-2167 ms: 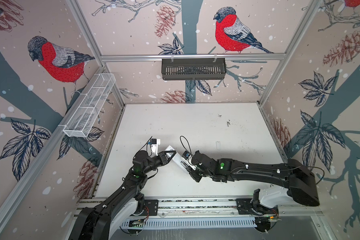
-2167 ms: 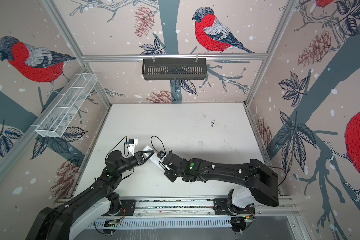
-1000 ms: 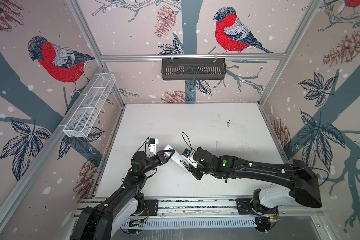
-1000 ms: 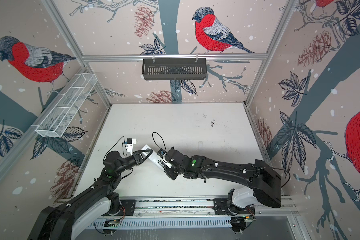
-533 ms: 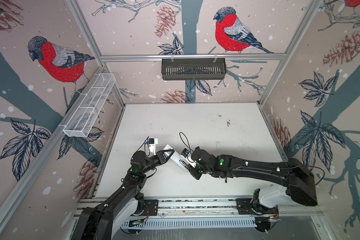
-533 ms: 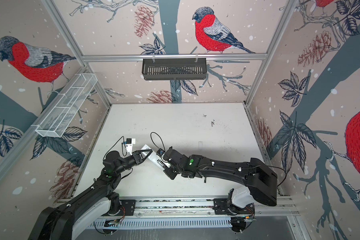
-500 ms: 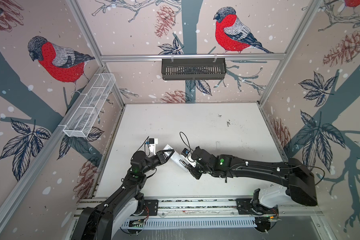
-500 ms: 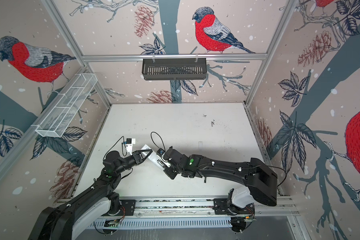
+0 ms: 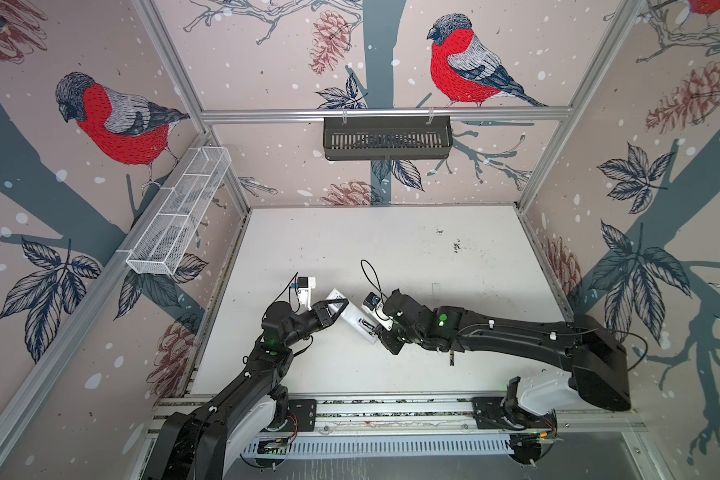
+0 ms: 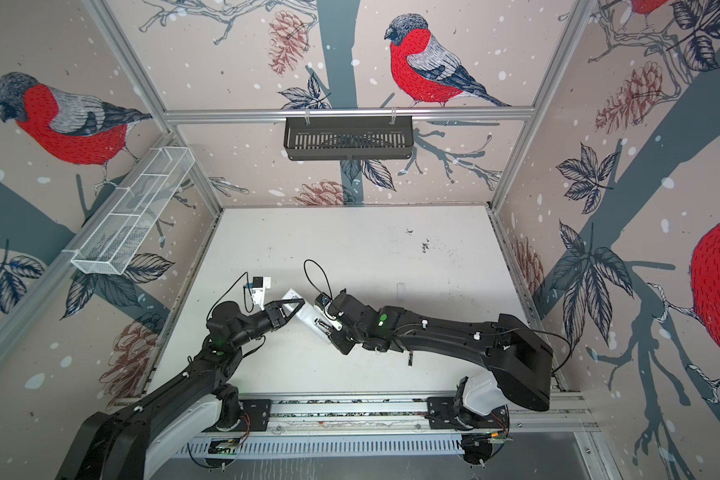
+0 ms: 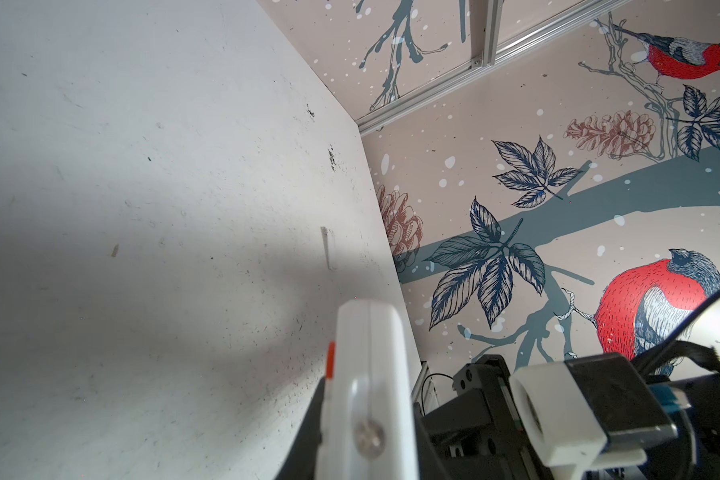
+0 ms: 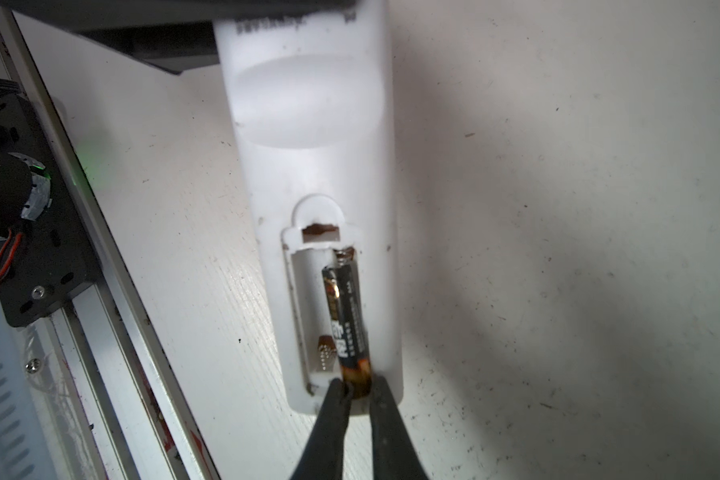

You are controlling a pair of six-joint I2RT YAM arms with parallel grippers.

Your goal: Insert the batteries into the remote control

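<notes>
Where the right gripper (image 12: 356,392) met the remote control (image 12: 308,166), its two slim black fingers (image 12: 333,419) were pinched on the copper-banded end of a battery (image 12: 346,316). The battery was a thin, glossy black cylinder with pale print. It lay lengthwise in one channel of the remote's open compartment (image 12: 308,299), parallel to the remote's long axis. Its banded end sat at the end of the remote by the right gripper. Its other end seemed to rest against the metal contact, though glare blurred that spot. The neighbouring channel showed a small coil spring (image 12: 326,353).

The remote was smooth matte white plastic with rounded edges and a shallow oval dimple, and it faced back-up. At its opposite end the left gripper (image 9: 336,306) was clamped across its width, holding it. In both top views the remote ran slantwise between the two grippers over the scuffed white table (image 9: 391,249), with its compartment end toward the right gripper.
</notes>
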